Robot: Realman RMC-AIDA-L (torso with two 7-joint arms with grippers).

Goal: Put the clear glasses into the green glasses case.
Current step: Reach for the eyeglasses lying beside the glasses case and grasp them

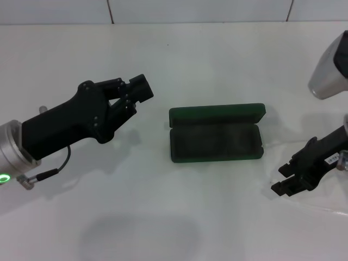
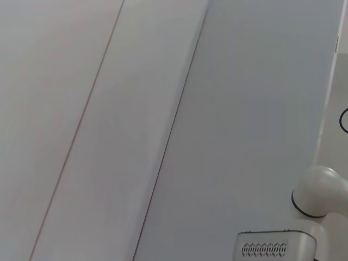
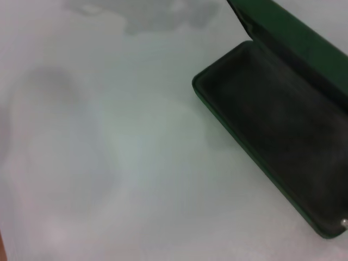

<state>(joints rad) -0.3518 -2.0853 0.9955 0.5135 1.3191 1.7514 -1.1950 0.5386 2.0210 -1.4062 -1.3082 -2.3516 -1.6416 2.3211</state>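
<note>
The green glasses case [image 1: 216, 135] lies open in the middle of the table, lid [image 1: 217, 113] folded back and its dark lining bare. Its near corner shows in the right wrist view as well, green glasses case [image 3: 277, 136]. The clear glasses [image 1: 319, 202] are only a faint transparent outline at the right, under and around my right gripper [image 1: 281, 180]. In the right wrist view the clear glasses [image 3: 60, 152] are a blurred clear shape close to the camera. My right gripper sits low, right of the case, and is partly open at the glasses. My left gripper [image 1: 139, 91] hovers shut, left of the case.
The white table [image 1: 179, 217] runs back to a tiled wall [image 1: 163, 11]. A grey part of my right arm [image 1: 331, 70] hangs at the upper right. The left wrist view shows only pale panels and a white robot part [image 2: 321, 190].
</note>
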